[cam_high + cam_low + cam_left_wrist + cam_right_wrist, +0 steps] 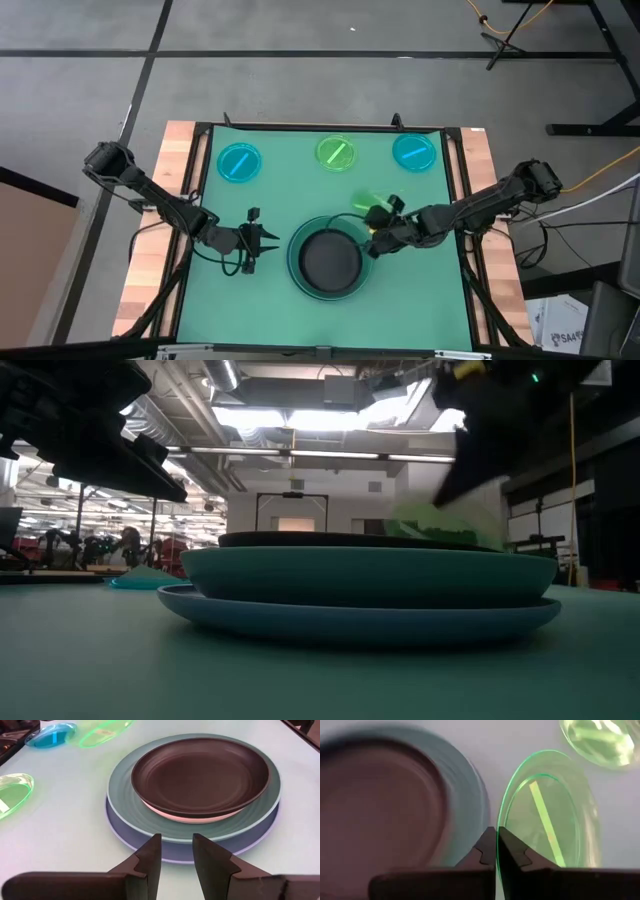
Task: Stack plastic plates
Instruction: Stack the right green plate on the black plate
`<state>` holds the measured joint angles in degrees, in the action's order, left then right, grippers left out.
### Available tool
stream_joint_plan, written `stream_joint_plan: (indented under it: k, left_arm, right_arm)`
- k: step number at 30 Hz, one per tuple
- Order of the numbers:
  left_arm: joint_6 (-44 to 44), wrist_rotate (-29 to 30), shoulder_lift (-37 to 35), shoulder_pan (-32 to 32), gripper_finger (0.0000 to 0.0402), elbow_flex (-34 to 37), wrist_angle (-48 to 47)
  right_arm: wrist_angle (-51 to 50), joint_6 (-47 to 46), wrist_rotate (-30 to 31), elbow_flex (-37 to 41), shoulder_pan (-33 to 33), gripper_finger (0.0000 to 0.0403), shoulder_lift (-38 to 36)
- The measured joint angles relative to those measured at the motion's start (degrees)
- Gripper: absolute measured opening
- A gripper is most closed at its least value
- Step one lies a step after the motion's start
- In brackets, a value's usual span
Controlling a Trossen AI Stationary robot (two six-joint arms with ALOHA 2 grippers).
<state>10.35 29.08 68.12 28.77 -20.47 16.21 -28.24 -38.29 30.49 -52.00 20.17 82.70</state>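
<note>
I see right gripper (496, 851) pinched on a lime plate (545, 815) rim, beside the stack (326, 258). Left gripper (176, 855) slightly open, empty, near stack.

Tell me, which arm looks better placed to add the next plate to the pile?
The right, likely. Its gripper already pinches a lime-green plate by the rim, beside the stack. The left gripper waits open and empty on the other side.

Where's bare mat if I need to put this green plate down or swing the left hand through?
Free: the near corners either side of the plate stack, and the strip between it and the back row of small plates. Crowded: right of the stack, where the right hand grips the green plate.
</note>
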Motion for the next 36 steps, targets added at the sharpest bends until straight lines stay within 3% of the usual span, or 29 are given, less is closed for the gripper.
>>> stream_joint_plan:
  k: [11, 18, 29, 36]
  left_arm:
    - [0.2, 0.0, 0.0, 0.0, 0.0104, 0.0, 0.0]
    - [0.2, 0.0, 0.0, 0.0, 0.0104, 0.0, 0.1]
    - [0.2, 0.0, 0.0, 0.0, 0.0104, 0.0, 0.1]
    - [0.2, 0.0, 0.0, 0.0, 0.0104, 0.0, 0.2]
  right_arm:
    - [19.0, 16.9, 0.3, -0.4, 6.0, 0.0, 1.1]
    - [29.8, 24.0, -3.6, -0.8, 9.6, 0.0, 6.4]
    - [30.1, 23.8, -10.4, -4.7, 10.9, 0.0, 14.2]
    - [28.6, 23.6, -10.6, -4.7, 10.9, 0.0001, 16.9]
